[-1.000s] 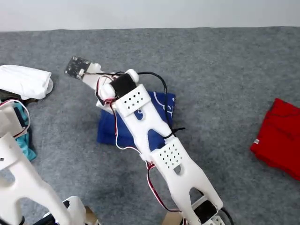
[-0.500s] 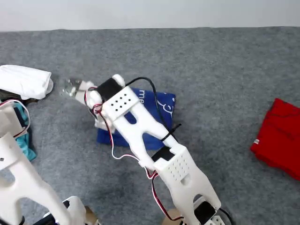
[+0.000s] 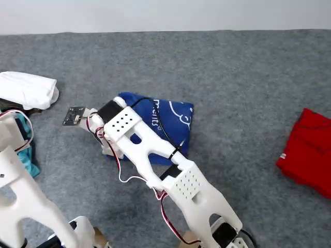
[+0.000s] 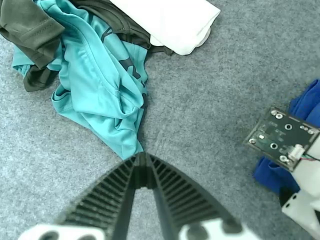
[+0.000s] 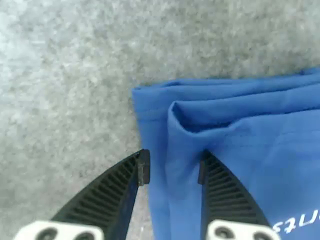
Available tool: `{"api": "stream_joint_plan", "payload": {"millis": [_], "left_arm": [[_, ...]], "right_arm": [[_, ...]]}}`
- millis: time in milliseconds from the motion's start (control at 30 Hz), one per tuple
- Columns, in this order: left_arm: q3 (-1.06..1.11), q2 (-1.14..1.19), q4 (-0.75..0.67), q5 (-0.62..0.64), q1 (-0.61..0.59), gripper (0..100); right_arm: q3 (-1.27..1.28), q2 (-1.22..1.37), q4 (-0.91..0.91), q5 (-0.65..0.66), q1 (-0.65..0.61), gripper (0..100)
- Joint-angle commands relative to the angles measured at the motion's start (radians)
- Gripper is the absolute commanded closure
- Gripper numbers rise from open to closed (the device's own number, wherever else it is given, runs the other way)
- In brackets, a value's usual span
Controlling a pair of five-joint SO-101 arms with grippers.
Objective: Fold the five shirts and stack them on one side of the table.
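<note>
The right fingers [image 5: 122, 187] are spread, straddling the doubled edge of the blue shirt [image 5: 240, 165] at its corner. One is over bare grey bench [image 5: 65, 75] and the other over cloth, placed, I judge, to pinch that edge and pull the fold over or tidy it. This shirt lies folded near the bench's middle.

The left fingers [image 4: 112, 195] are pressed together on nothing, hanging over the bench just beside a crumpled teal shirt [image 4: 95, 85]. That one is tangled with a dark shirt [image 4: 25, 30], and a white shirt [image 4: 165, 20] lies partly on top. A red shirt [image 3: 307, 152] lies well apart at the opposite edge.
</note>
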Motion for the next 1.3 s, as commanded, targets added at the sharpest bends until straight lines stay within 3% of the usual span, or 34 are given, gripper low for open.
{"api": "stream_joint_plan", "payload": {"millis": [0,167,400,867,1167,1267], "left_arm": [[-0.002,-0.026,0.018,0.002,0.000,100],[-0.002,-0.026,0.020,0.002,0.000,100],[-0.002,-0.026,0.020,0.002,0.000,100],[-0.002,-0.026,0.020,0.002,0.000,100],[-0.002,-0.026,0.020,0.002,0.002,100],[-0.002,-0.026,0.020,0.002,0.000,100]], "right_arm": [[-0.006,-0.004,-0.047,0.005,0.010,82.9],[-0.006,0.005,-0.108,0.006,0.050,83.9],[-0.025,-0.027,-0.059,0.009,0.048,98.6],[-0.150,-0.101,0.114,0.011,-0.004,98.7],[-0.155,0.042,0.025,0.011,-0.036,97.6],[-0.155,0.076,0.012,0.011,-0.010,89.4]]}}
